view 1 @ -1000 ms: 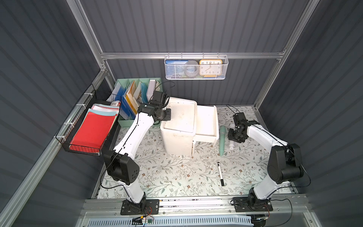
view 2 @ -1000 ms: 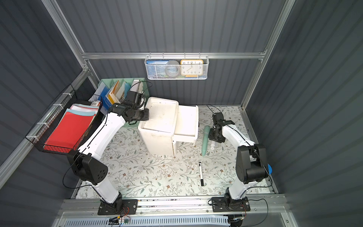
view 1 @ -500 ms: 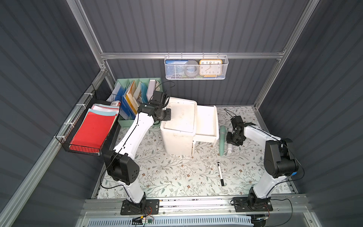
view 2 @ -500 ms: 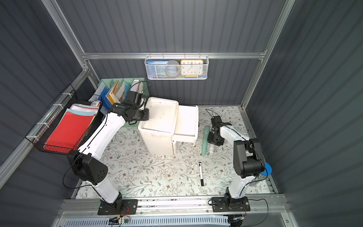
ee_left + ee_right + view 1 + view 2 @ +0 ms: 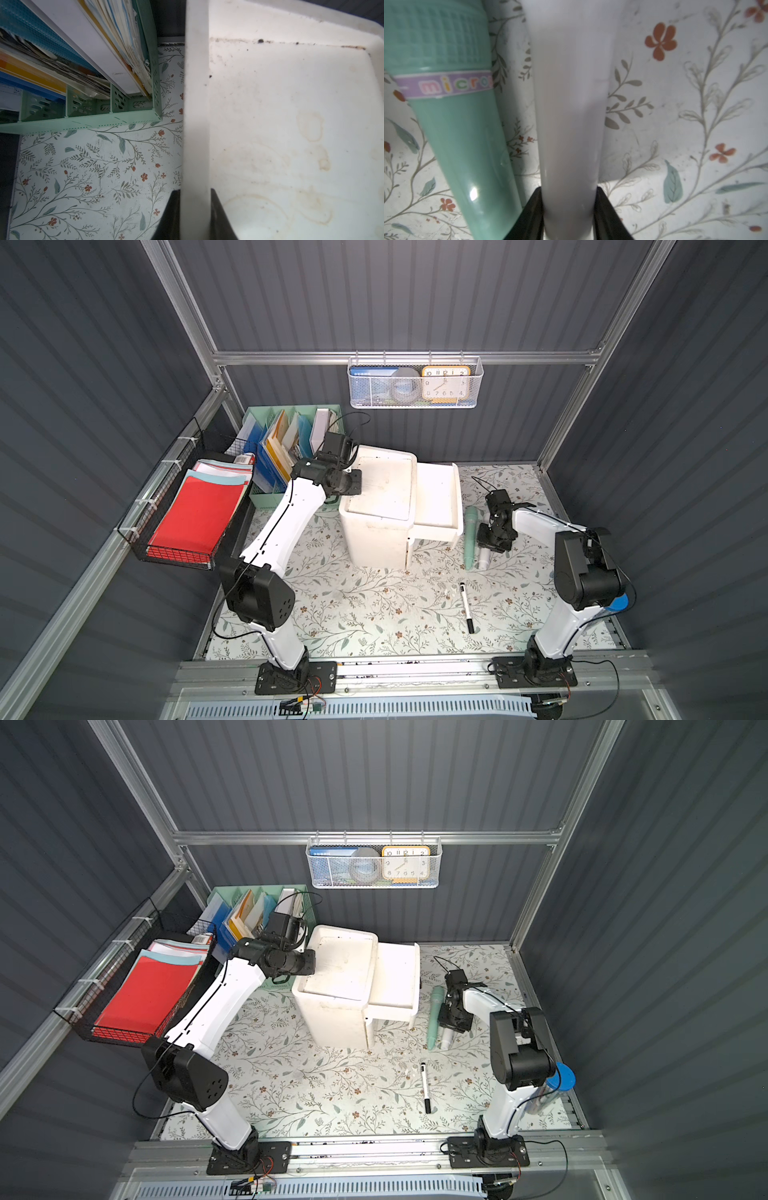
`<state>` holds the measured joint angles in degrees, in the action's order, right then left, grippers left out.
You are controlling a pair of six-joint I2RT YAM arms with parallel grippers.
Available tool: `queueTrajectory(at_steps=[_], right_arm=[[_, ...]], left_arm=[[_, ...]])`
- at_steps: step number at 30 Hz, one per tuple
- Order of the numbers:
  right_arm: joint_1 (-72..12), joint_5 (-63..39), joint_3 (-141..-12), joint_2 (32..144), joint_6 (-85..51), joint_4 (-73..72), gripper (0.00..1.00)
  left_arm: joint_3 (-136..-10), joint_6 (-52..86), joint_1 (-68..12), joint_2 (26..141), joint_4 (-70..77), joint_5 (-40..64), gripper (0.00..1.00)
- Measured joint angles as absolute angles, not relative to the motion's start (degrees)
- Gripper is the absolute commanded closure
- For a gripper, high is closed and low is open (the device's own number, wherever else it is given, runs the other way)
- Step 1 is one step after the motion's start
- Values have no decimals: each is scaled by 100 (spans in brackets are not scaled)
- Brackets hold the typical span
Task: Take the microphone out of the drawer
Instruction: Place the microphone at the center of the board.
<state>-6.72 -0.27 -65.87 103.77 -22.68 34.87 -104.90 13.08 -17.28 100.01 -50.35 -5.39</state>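
Floral mat (image 5: 374, 614): right end effector (image 5: 569, 188) low, clamping white tube (image 5: 571, 104); left end effector (image 5: 193, 190) pinching cabinet rim (image 5: 196, 104).

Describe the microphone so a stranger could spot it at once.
The white drawer unit stands mid-table, its drawer open towards the right arm. Beside that drawer, on the floral mat, lies the microphone, next to a white tube held by the right end effector. It alone is mint green, with a lilac band under its gridded head.
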Motion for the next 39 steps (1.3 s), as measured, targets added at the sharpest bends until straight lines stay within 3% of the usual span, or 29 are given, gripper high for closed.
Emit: queueTrajectory(at_steps=[10,19,23,32,39], right_arm=[[-672,-108,-6573,10350,-2340,3581,53],[-661,-16,-6875,9817,-2329,3972,52],[-593,10,-7177,9489,-2311,4082,59],[-340,-915,-7332,8689,-2401,3802,100],[-320,-2143,-7373,8595,-2482,3426,100]], left_arm=[[-10490,1308,-1728,10001,-5035,-539,95],[-10490,1308,-1728,10001,-5035,-539,95],[-10488,1308,-1728,10001,-5035,-539,96],[-10488,1308,-1728,10001,-5035,-539,96],[-10488,1308,-1728,10001,-5035,-539,96]])
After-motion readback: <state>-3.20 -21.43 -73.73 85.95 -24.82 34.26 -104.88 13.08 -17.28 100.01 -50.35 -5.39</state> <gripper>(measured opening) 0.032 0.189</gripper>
